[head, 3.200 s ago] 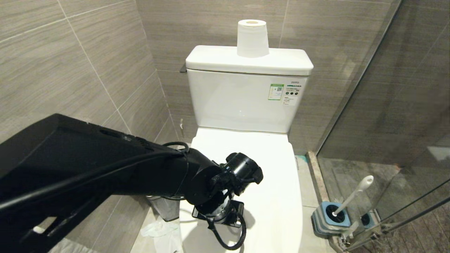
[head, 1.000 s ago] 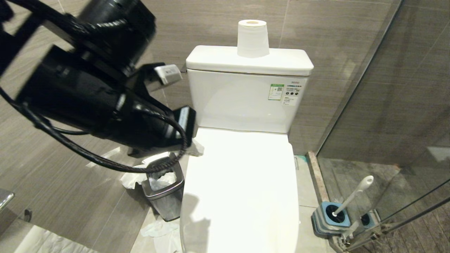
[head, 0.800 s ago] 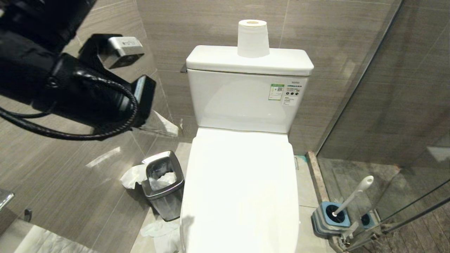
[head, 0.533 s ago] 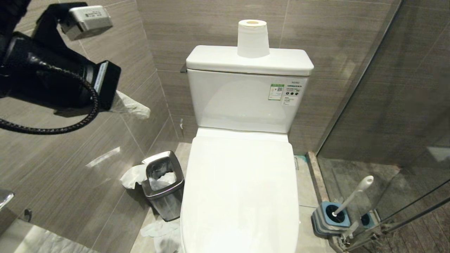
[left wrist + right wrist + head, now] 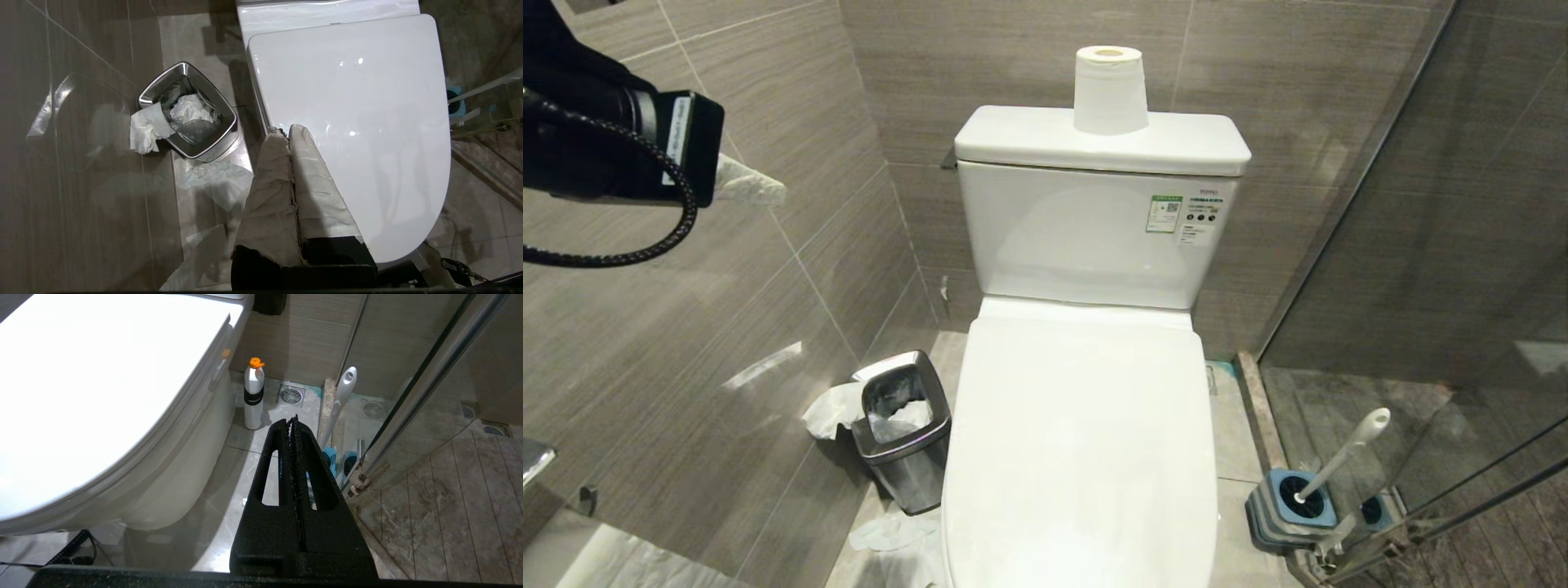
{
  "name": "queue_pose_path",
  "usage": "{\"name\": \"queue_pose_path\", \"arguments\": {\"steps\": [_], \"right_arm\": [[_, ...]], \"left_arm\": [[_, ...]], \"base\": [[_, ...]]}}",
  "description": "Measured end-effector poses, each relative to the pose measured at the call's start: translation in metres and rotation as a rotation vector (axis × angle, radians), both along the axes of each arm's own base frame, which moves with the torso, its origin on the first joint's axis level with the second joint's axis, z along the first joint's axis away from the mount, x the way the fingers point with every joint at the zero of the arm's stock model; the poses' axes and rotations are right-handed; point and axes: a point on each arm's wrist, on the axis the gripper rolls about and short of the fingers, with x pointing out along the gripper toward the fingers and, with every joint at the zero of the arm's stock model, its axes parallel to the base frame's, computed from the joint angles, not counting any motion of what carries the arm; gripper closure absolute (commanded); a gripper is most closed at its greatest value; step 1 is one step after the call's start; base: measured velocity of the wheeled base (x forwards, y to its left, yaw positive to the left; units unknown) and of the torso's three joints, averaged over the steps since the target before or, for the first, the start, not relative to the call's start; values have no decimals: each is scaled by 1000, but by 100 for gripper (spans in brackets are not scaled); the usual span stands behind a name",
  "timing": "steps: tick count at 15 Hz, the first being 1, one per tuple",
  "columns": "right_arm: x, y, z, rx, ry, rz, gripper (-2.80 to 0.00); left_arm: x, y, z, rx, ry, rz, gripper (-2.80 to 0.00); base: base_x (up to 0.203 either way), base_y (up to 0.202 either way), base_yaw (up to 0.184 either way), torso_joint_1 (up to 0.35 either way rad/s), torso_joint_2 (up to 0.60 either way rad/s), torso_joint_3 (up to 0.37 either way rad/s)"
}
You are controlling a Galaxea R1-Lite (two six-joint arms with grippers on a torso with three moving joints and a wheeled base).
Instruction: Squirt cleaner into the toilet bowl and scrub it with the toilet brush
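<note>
The toilet bowl (image 5: 1086,441) has its white lid down, so the basin is hidden; the lid also shows in the left wrist view (image 5: 359,122) and the right wrist view (image 5: 81,375). The cleaner shows in the right wrist view. The toilet brush (image 5: 1343,453) stands in a blue-and-grey holder (image 5: 1290,506) on the floor right of the toilet, its white handle (image 5: 343,392) leaning. My left gripper (image 5: 768,189), fingers wrapped in pale tape, is shut and empty, raised high at the far left above the lid's edge (image 5: 286,130). My right gripper (image 5: 292,420) hangs shut and empty low beside the toilet.
A steel bin (image 5: 903,433) stuffed with tissue stands left of the toilet, with tissues (image 5: 216,183) on the floor. A paper roll (image 5: 1109,90) sits on the tank. A white bottle with an orange cap (image 5: 254,396) stands by the toilet's base. A glass partition (image 5: 1462,245) closes the right.
My left arm has lifted off the front of the lid and swung up and to the left, now sitting in the top left corner of the head view. Nothing else moved.
</note>
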Motion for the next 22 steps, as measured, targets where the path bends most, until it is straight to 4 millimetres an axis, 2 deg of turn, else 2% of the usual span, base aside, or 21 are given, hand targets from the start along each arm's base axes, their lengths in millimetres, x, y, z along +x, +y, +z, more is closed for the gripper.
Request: {"name": "queue_pose_path", "arguments": {"steps": [5,10,13,17,22], "right_arm": [[0,0,0,-1,0,0,0],[0,0,0,-1,0,0,0],[0,0,0,-1,0,0,0],[0,0,0,0,0,0,0],[0,0,0,0,0,0,0]], "left_arm": [[-3,6,15,-25,-128,32,0],[-30,32,28,-23,-188,14,0],[-58,50,33,-23,-216,72,0],[-108,72,37,-43,-270,162,0],[-181,77,18,-54,-335,229,0]], "base": [[0,0,0,0,0,0],[0,0,0,0,0,0],[0,0,0,0,0,0],[0,0,0,0,0,0],[0,0,0,0,0,0]]}}
